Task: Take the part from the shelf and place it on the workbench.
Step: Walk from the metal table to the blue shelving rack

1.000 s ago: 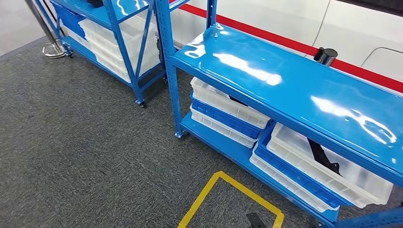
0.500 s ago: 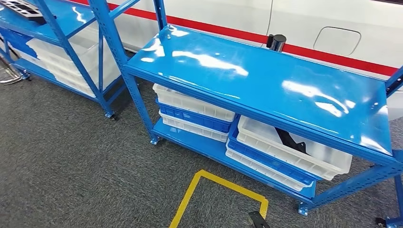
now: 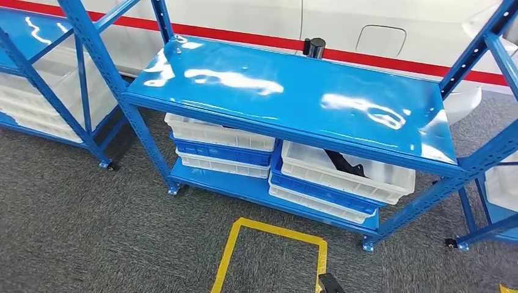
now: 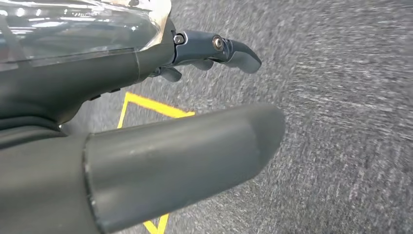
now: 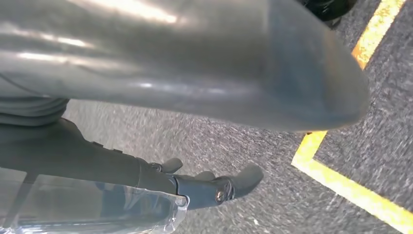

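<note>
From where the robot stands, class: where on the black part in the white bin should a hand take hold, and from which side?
Probably the black part at its exposed near end, reached from the front over the white bin; the blue top shelf blocks any approach from above.

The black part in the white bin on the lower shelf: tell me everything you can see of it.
The black part looks like a flat, matte piece of irregular shape, plastic or metal, I cannot tell which. It lies tilted in the top white bin of the right-hand stack, on the lower shelf under the glossy blue top. The top's front edge hides its far end, so its full shape is unclear. Apart from the bin, nothing touches it; the head view shows no hand near it.
</note>
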